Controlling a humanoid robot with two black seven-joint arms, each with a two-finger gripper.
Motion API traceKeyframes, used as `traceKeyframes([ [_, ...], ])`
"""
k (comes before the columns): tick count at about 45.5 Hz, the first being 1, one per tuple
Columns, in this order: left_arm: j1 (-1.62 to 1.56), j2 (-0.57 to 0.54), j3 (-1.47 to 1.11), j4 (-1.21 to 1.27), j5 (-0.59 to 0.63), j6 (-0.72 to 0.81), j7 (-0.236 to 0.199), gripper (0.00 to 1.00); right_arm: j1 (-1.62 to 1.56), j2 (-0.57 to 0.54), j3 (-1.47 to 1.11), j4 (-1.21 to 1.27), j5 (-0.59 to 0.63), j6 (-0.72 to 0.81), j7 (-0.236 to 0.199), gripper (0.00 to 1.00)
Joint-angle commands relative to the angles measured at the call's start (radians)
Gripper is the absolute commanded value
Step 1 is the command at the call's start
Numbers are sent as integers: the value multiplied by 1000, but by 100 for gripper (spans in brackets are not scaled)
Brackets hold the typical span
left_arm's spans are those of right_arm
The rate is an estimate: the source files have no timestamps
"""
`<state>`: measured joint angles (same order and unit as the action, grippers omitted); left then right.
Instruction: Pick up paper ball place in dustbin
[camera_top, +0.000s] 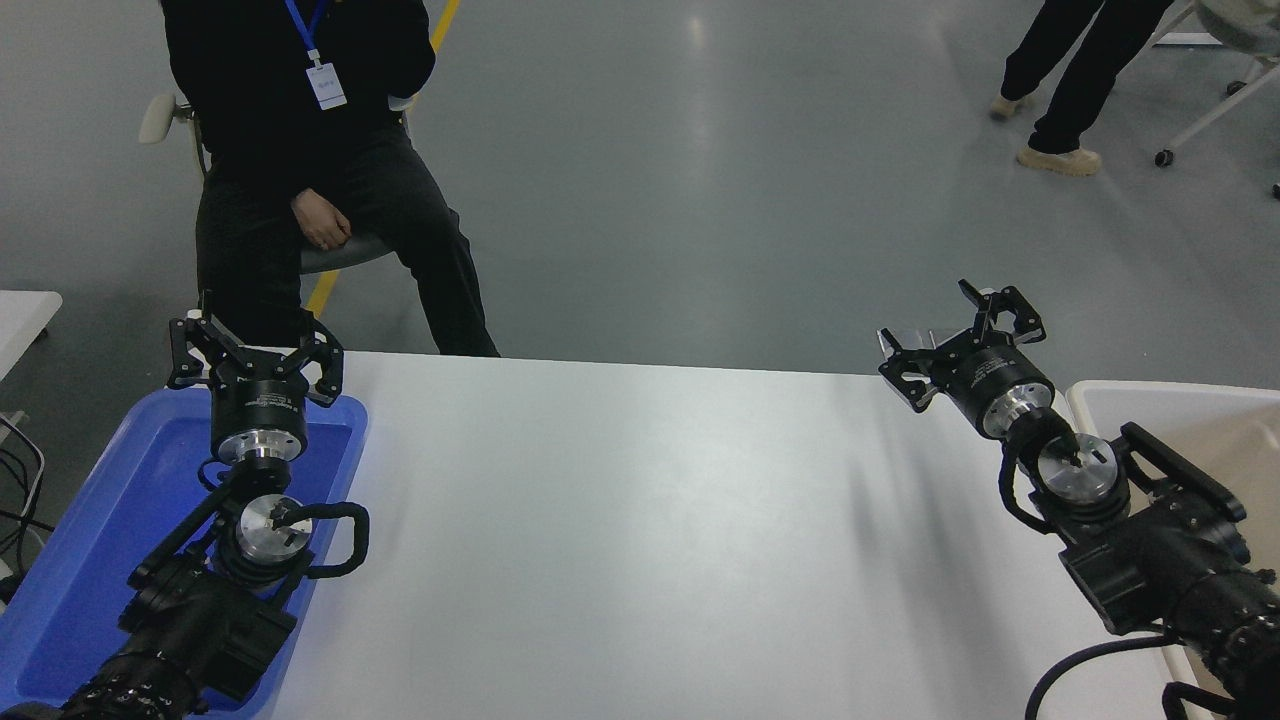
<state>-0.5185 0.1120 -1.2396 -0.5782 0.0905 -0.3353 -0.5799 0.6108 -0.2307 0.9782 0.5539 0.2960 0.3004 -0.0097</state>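
White tabletop (640, 540) lies bare nearest me, with no paper ball anywhere in view, so I cannot tell where it is. The left gripper (255, 350) is parked with fingers spread over the blue tray (60, 560) at the near left. The right gripper (960, 335), fingers spread and empty, hangs over the table's far right edge, beside the dustbin (1180, 400). I'd judge the sensible move is to find the ball first; the wide middle gives free room, but the bin's rim sits close.
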Motion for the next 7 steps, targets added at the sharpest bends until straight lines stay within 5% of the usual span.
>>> traceKeyframes([
  [1, 0, 0, 0, 0, 0, 1, 0, 99, -23, 4, 11, 0, 0, 8, -1, 100],
  [7, 0, 0, 0, 0, 0, -1, 0, 99, -25, 4, 11, 1, 0, 8, 1, 100],
])
